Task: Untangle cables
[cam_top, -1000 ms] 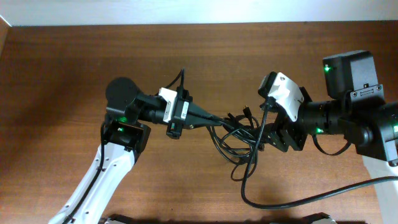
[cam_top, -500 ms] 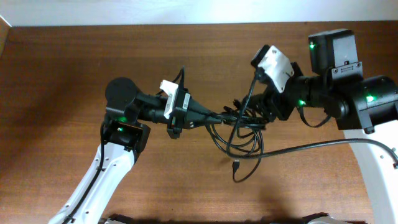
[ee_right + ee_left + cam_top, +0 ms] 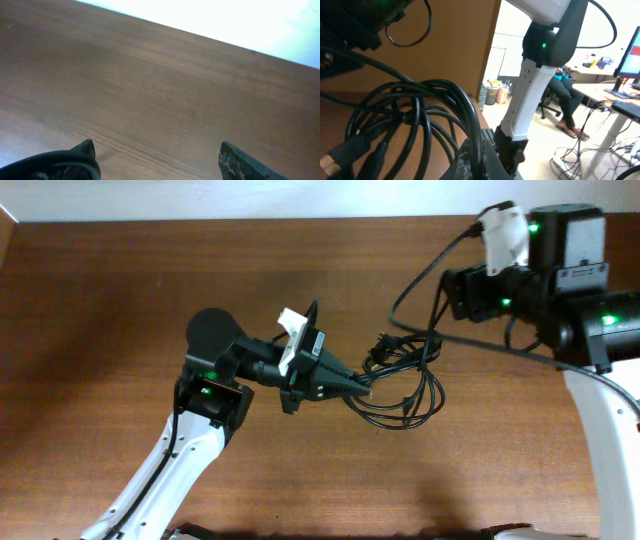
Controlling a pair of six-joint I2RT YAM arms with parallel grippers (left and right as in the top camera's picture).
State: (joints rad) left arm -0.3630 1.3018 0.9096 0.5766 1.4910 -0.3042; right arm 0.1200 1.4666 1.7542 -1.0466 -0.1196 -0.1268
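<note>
Table [image 3: 100, 300]: brown wood.
Cables [image 3: 405, 380]: black looped tangle, right of centre in the overhead frame; the right wrist camera's own lead runs off to the right edge.
Left gripper [image 3: 366, 386]: arm reaches in from lower left, jaws clamped on the tangle's left side.
Right gripper [image 3: 156, 148]: upper right of the overhead frame, jaws apart.

Worktop [image 3: 100, 330]: brown wood grain, matte. Overhead view: white wall strip [image 3: 250, 198] runs along its far edge. Right wrist view: same wood, with blown-out white light [image 3: 225, 20] beyond the far edge. Left wrist view: bright office past the worktop edge. White wall [image 3: 512, 45], pale floor [image 3: 540, 145], bins and bags [image 3: 495, 91] against the wall. 1 seated person [image 3: 566, 80] on an office chair [image 3: 549, 107]. Desk [image 3: 600, 91] at right with 1 monitor [image 3: 631, 62]. Loose wiring [image 3: 580, 155] on the floor below the desk.
</note>
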